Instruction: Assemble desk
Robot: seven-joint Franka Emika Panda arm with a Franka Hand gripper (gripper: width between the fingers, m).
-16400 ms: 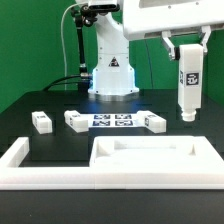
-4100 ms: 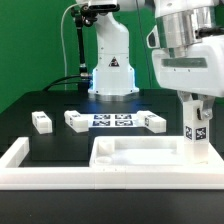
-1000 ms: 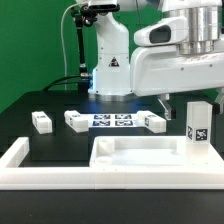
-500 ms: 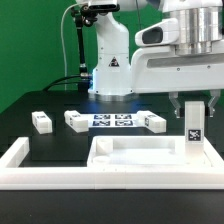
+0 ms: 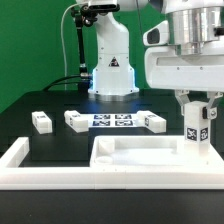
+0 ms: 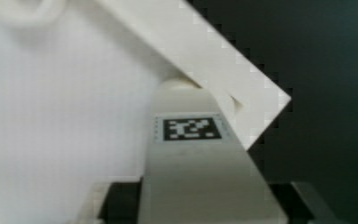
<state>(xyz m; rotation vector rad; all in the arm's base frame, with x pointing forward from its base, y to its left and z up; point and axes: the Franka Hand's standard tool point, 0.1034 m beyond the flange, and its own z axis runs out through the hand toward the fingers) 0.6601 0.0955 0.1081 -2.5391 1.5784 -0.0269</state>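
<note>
The white tabletop [image 5: 140, 158] lies rim up at the front of the table. A white leg [image 5: 195, 138] stands upright in its corner at the exterior view's right, tag facing the camera. My gripper [image 5: 195, 110] is shut on the top of that leg, one finger on each side. In the wrist view the tagged leg [image 6: 197, 150] runs down between my dark fingers [image 6: 123, 200] onto the tabletop panel [image 6: 51, 120] by its rim [image 6: 229, 75]. Three more legs [image 5: 41, 121] [image 5: 77, 120] [image 5: 152, 122] lie loose behind the tabletop.
The marker board [image 5: 113, 120] lies flat between the loose legs. A long low white barrier wall [image 5: 30, 170] runs along the front and the exterior view's left. The robot base [image 5: 112, 70] stands at the back.
My gripper has brought the leg it held down into the tabletop's corner and is turning it. The tabletop and the loose legs have stayed in place.
</note>
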